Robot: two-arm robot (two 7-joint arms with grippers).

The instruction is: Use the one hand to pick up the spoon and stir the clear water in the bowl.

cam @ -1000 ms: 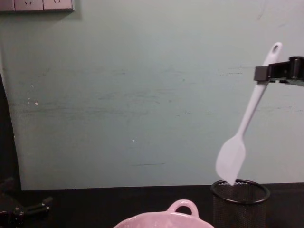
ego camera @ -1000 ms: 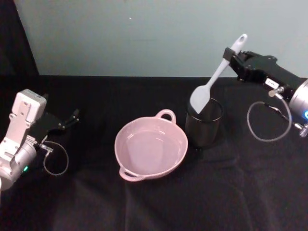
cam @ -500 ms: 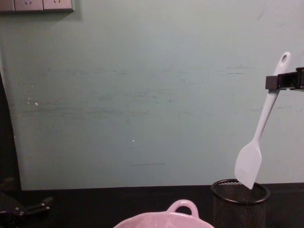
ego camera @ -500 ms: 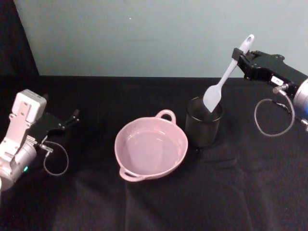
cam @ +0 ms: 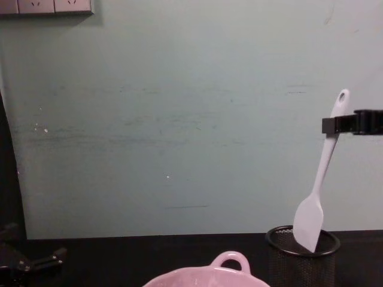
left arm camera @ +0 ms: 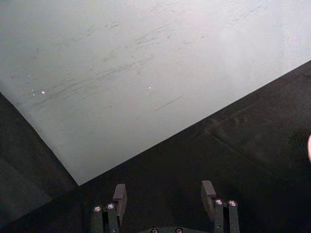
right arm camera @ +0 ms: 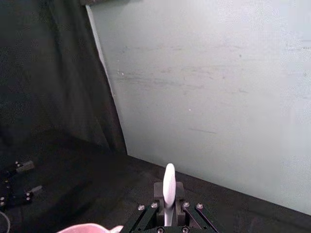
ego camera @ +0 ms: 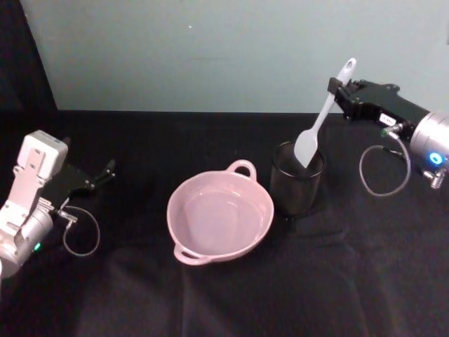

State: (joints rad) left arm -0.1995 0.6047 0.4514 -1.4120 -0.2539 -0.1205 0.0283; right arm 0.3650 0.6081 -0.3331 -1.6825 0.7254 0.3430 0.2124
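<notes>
Over on the robot's right, the right gripper (ego camera: 335,90) is clamped on the white spoon (ego camera: 321,119) high up the handle, just under the hole at its end, and holds it above the table (ego camera: 231,302). The spoon hangs at a slant with the blade down, the tip dipped just inside the mouth of the black wire-mesh cup (ego camera: 295,191). The pale pink bowl (ego camera: 175,213) sits just beside that cup, toward the robot's left, one loop handle turned toward the wall (ego camera: 210,49). The spoon is apart from the bowl. The left gripper (ego camera: 105,172) rests low at the table's left side, well apart from the bowl, its fingers (left arm camera: 120,194) spread wide with nothing between them
</notes>
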